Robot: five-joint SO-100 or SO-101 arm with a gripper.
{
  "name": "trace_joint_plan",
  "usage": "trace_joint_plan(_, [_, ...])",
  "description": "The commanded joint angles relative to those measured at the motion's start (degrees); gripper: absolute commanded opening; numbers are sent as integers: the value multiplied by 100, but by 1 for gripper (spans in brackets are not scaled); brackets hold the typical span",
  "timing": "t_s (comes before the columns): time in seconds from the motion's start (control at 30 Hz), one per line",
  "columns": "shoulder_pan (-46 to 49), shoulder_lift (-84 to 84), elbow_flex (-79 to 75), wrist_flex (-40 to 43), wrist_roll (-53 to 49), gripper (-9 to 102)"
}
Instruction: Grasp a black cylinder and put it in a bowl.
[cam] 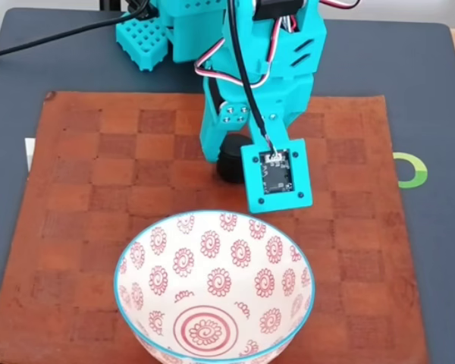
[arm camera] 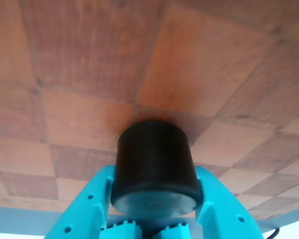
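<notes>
Pinching the black cylinder [arm camera: 154, 167] between both teal fingers, the pincer [arm camera: 154, 199] sits over the checkered mat [cam: 83, 189], nearer its far edge. Grasp looks done; lift unclear. Left: carry to the bowl [cam: 212, 284] at the near edge, release.

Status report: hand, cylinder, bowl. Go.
Hand shut on black cylinder. Cylinder at checkered mat, not in bowl yet. Nothing between them.
</notes>
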Motion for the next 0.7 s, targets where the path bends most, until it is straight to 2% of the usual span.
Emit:
trace_joint_plan(0.0, [18, 62, -299, 53, 0, 14])
trace_joint_plan(0.27, [0, 62, -439, 422, 114, 10])
trace_joint_plan(0.5, [9, 62, -1415, 1494, 114, 10])
trace_joint_plan(0.67, [9, 62, -1960, 1564, 62, 10])
